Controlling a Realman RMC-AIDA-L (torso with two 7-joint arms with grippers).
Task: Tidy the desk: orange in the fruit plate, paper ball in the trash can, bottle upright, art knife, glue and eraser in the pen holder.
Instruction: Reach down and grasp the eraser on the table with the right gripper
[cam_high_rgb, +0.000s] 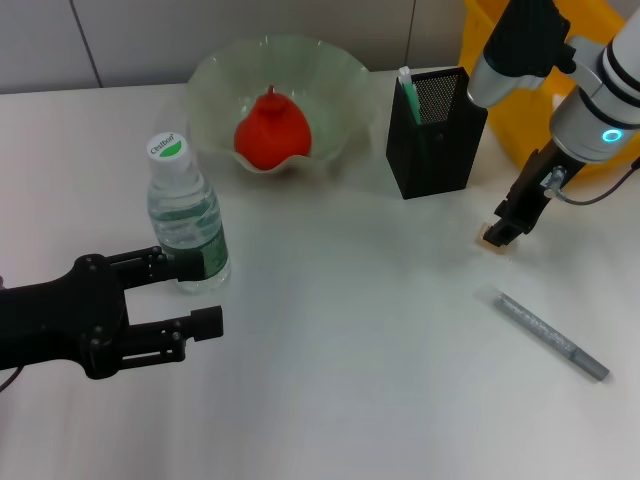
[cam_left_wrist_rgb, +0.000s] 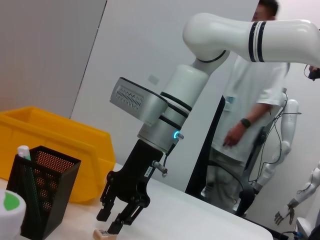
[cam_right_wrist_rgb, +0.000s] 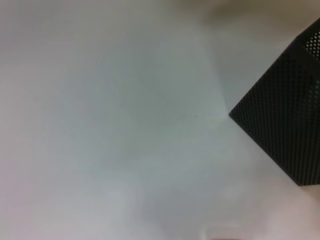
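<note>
Orange (cam_high_rgb: 271, 130): lying in the fruit plate (cam_high_rgb: 330, 75), done. Bottle (cam_high_rgb: 185, 215): standing upright, just beside the spread fingers of the idle left gripper (cam_high_rgb: 185, 295). Pen holder (cam_high_rgb: 432, 130): already holding a white-capped green stick, probably the glue. Eraser (cam_high_rgb: 494, 238): sitting on the desk (cam_high_rgb: 350, 350) beside the holder; the right gripper (cam_left_wrist_rgb: 118, 218) is hovering over it, fingers parted, nothing pinched. Art knife (cam_high_rgb: 552, 336): lying loose, waiting. Paper ball: not visible; trash can (cam_high_rgb: 520, 130) behind.
</note>
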